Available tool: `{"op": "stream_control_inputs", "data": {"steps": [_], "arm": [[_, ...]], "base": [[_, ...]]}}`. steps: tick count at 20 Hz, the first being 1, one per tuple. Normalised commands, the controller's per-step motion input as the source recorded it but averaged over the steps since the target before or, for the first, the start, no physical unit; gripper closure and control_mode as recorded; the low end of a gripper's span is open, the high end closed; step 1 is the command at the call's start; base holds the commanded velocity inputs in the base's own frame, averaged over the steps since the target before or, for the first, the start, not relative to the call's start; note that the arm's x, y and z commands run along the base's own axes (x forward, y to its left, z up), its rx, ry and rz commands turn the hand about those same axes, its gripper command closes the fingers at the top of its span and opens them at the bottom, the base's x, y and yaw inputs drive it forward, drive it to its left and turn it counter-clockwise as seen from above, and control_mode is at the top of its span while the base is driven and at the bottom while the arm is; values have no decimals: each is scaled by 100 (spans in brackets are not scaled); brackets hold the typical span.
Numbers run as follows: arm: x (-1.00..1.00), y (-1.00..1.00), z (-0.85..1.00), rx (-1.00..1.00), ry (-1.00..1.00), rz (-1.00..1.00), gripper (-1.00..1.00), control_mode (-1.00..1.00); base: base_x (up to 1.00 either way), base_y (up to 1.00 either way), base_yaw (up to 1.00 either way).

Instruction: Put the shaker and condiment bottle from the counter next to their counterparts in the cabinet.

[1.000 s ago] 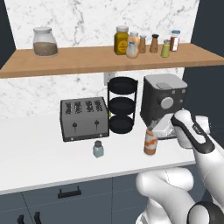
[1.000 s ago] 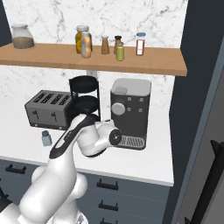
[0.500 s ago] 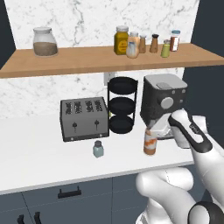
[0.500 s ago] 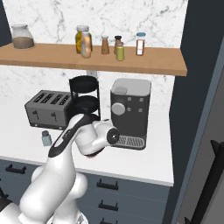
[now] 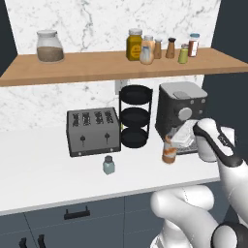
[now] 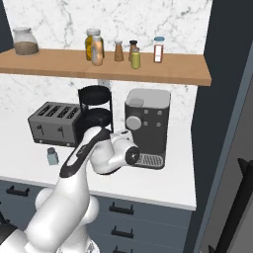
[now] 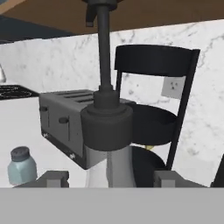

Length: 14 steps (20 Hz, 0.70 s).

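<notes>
The condiment bottle (image 5: 168, 150), orange-brown with a dark pour tip, is held just off the white counter (image 5: 38, 169) in front of the coffee machine. My gripper (image 5: 177, 145) is shut on it from the right. In the hand view the bottle's dark cap and clear neck (image 7: 106, 127) rise between my fingertips, with the gripper (image 7: 111, 178) around the body below. The small pale blue-green shaker (image 5: 109, 165) with a grey cap stands in front of the toaster, left of the bottle (image 6: 52, 156) (image 7: 21, 166). The counterparts (image 5: 160, 47) (image 6: 118, 49) cluster on the wooden cabinet shelf (image 5: 97, 65) above.
A dark toaster (image 5: 93, 131), a black three-tier rack (image 5: 135, 116) and a coffee machine (image 5: 181, 109) line the back of the counter. A glass jar (image 5: 50, 46) sits at the shelf's left end. Dark drawer fronts (image 5: 72, 218) run below the counter.
My fingers have closed in on the condiment bottle from a wide opening. The arm has hardly moved, and the shaker stays in place.
</notes>
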Motion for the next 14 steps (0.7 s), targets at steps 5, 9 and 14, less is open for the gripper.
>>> {"op": "stream_control_inputs", "data": {"steps": [5,9,14], "arm": [[-3,-18,69,-1,-23,0,100,-100],[0,-36,69,0,-19,0,100,-100],[-3,-38,95,4,-17,0,100,-100]], "base": [[0,0,0],[0,0,0],[0,0,0]]}}
